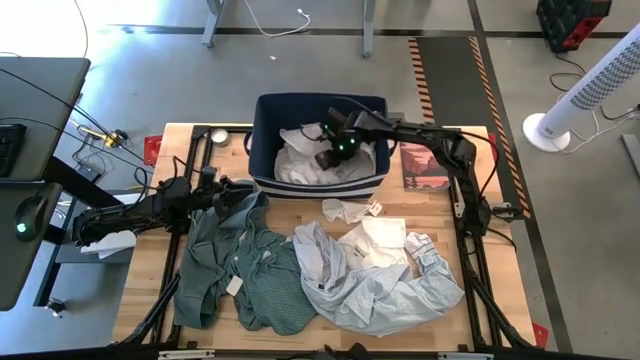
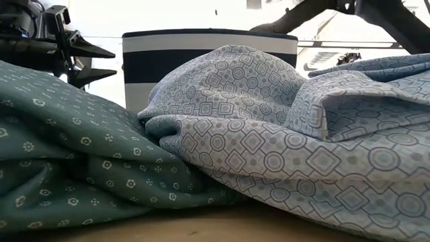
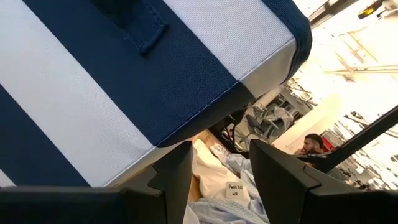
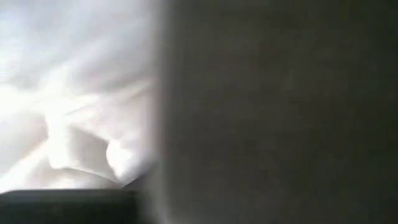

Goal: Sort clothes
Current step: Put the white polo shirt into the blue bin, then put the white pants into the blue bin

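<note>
A navy bin with white stripes (image 1: pixel 268 150) stands at the table's far middle with white clothes (image 1: pixel 300 160) inside. My right gripper (image 1: pixel 328 155) reaches down into the bin over those white clothes (image 4: pixel 68 106). My left gripper (image 3: pixel 217 180) is open and level at the table's left, just short of the bin's left wall (image 3: pixel 124 81), with nothing between its fingers. On the table lie a grey-green shirt (image 1: pixel 240 270), a pale blue-grey shirt (image 1: pixel 375 290) and white garments (image 1: pixel 380 238). The low view shows the grey-green shirt (image 2: pixel 67 148) and the blue-grey shirt (image 2: pixel 282 134) up close.
A reddish book (image 1: pixel 424 165) lies on the table to the right of the bin. A white cloth (image 1: pixel 108 243) hangs by the left arm, off the table's left edge. A desk (image 1: pixel 30 150) stands to the left and a fan (image 1: pixel 590 90) to the far right. A person (image 3: pixel 309 146) sits in the room beyond.
</note>
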{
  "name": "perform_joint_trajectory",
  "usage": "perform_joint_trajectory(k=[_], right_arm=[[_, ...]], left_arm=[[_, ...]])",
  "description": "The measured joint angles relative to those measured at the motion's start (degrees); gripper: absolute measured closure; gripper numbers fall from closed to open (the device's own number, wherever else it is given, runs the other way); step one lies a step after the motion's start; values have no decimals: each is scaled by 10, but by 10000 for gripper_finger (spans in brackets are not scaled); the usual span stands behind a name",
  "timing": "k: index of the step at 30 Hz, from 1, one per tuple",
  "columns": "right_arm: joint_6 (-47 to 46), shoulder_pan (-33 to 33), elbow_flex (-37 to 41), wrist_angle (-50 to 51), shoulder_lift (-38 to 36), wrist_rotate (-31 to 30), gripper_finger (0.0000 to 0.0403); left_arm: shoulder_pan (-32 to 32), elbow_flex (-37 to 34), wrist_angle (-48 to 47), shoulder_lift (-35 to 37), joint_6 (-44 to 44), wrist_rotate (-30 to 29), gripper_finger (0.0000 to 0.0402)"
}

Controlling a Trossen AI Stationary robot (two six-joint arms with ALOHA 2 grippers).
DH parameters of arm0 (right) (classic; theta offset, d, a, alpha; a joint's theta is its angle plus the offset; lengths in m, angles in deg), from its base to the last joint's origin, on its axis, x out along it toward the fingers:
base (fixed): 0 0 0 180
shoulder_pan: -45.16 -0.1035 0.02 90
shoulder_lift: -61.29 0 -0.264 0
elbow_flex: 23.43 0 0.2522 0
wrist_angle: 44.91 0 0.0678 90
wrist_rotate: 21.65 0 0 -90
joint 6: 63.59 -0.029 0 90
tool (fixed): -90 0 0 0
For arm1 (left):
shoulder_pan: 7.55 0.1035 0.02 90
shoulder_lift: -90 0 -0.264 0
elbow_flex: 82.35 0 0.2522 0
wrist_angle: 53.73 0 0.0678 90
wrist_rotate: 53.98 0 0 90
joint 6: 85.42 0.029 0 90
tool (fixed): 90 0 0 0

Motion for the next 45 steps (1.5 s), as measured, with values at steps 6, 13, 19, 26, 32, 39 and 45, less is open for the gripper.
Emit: perform_joint_trajectory(k=[6, 13, 19, 26, 32, 39, 45], right_arm=[[83, -20, -153, 46, -28, -30, 266], [142, -94, -343, 157, -66, -124, 266], [87, -163, -251, 218, -198, -217, 266], [-68, -239, -114, 297, -334, -196, 264], [-164, -333, 39, 278, -407, -113, 236], [-158, -429, 233, 145, -417, -88, 157], [-197, -439, 394, -2, -387, -109, 137]], left_arm=[[0, 0, 1, 0, 0, -1, 245], [0, 0, 5, 0, 0, -1, 245], [0, 0, 16, 0, 0, -18, 245], [0, 0, 13, 0, 0, -30, 245], [0, 0, 13, 0, 0, -31, 245], [0, 0, 12, 0, 0, -31, 245], [0, 0, -2, 0, 0, -31, 245]])
